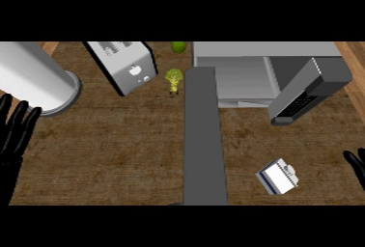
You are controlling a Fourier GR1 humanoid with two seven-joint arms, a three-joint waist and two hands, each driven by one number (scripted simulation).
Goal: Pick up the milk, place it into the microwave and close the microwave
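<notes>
The milk carton (277, 176) stands upright on the wooden counter (114, 154), at the lower right, in front of the microwave (242, 72). It is white w/ a dark blue band and touches nothing else. The microwave door (308, 91) stands open, swung out at the left; the grey inside is visible from above.

Right hand (356, 166) shows only at the right edge, near the carton but apart from it; only a few fingers are seen, so I cannot tell if it is open or closed. Left hand (16, 132) is at the left edge, fingers straight and spread, holding nothing.

The door, seen edge-on as a grey bar (205, 144), runs down the middle of the view. Other things at the back: a toaster (125, 65), a broccoli (174, 79), a green fruit, maybe lime (178, 47), and a big grey cylinder (35, 79) at the left.
</notes>
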